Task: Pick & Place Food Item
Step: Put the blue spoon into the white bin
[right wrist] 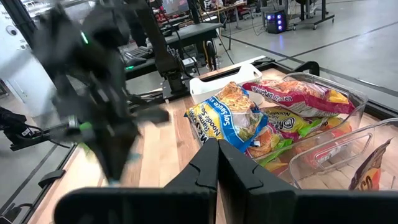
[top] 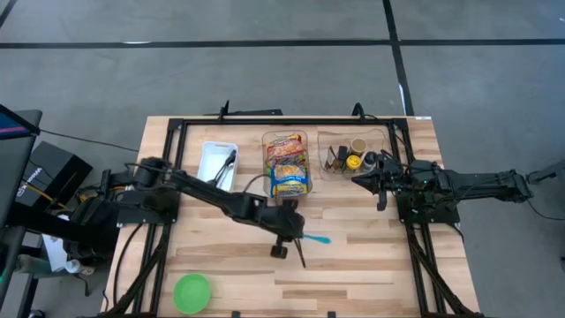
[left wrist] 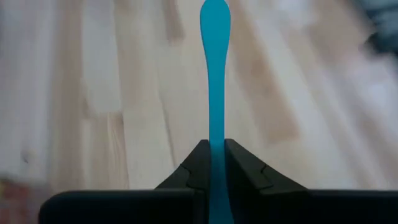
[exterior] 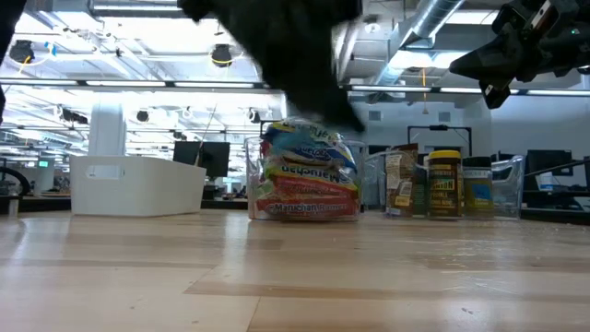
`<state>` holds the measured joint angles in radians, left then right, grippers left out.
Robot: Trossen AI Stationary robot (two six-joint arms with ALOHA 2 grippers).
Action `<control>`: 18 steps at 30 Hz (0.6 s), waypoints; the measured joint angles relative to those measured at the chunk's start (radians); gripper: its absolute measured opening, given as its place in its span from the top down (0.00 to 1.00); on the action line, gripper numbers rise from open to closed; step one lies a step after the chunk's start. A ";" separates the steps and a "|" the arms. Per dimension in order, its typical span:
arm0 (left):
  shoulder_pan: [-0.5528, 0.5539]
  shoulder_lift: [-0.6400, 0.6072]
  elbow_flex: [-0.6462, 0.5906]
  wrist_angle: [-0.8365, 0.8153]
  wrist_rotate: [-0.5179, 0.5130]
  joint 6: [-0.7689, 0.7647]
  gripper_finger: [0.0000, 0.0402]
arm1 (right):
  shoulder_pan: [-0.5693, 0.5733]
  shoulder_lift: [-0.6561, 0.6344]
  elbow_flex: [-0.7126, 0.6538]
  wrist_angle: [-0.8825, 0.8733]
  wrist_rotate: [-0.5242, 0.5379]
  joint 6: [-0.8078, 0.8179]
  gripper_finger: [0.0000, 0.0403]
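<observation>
Carrying a thin blue plastic utensil (left wrist: 214, 74) in my left gripper (top: 300, 240), fingers pinched right down on its handle, so the grab itself is done. It sticks out past my fingertips over the bare middle of the wooden tabletop (top: 371, 265), toward the right side. My guess is I'm in the carry stage, and the flat green round plate (top: 192, 292) at the near left corner looks like the likely drop spot. That calls for a swing toward that corner without the slim handle twisting in my grip.

My right gripper (top: 374, 181) is shut on nothing, hovering over the clear plastic bin of jars and bottles (top: 351, 157) at the far edge, right of centre.

Count:
- one blue utensil
- one green plate
- one white rectangular tub (top: 218, 163) at the far edge, left of centre, with something dark in it that I can't identify
- one clear bin of colourful noodle packets (top: 287, 164) at the middle of the far edge, at least three packets
- one bin of jars, number too cluttered to tell
</observation>
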<state>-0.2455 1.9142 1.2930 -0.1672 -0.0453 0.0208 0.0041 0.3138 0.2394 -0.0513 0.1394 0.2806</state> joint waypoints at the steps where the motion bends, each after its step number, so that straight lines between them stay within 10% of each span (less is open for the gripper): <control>1: -0.005 -0.029 0.000 0.004 0.000 0.000 0.95 | 0.000 0.000 0.000 0.000 0.000 0.000 1.00; 18: -0.021 -0.629 0.000 0.017 -0.154 0.001 0.94 | 0.000 0.000 0.000 0.000 0.000 0.000 1.00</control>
<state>-0.2661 1.2855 1.2934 -0.1505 -0.1996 0.0215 0.0040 0.3138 0.2397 -0.0513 0.1390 0.2806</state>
